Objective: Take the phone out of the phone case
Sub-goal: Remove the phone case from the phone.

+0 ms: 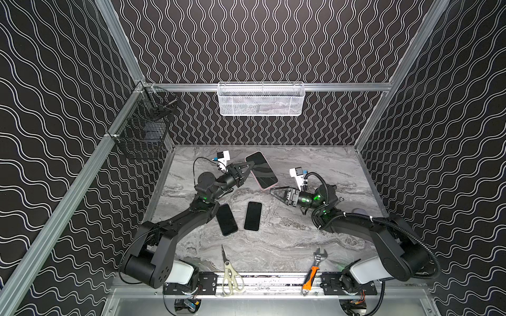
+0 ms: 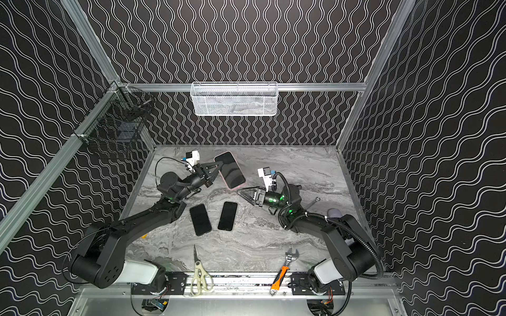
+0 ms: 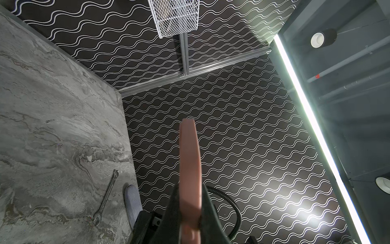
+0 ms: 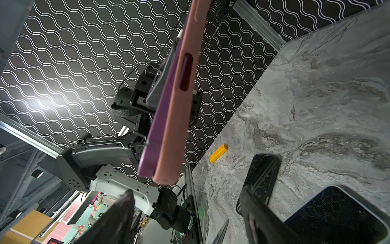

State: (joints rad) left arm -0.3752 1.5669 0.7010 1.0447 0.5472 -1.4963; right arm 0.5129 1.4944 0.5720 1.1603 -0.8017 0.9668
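Jaws of your left gripper [image 1: 249, 167] were clamped on a long edge of the smooth pink phone case [image 4: 179, 126], holding it tilted above the marbled grey table [image 1: 301, 232]; those of your right gripper [image 1: 272, 191] stood open near its nearer end. Inside, the phone [image 1: 260, 169] showed a glossy black screen and a purple side. Its back was hidden in both top views; you could not tell whether the phone sat fully in.
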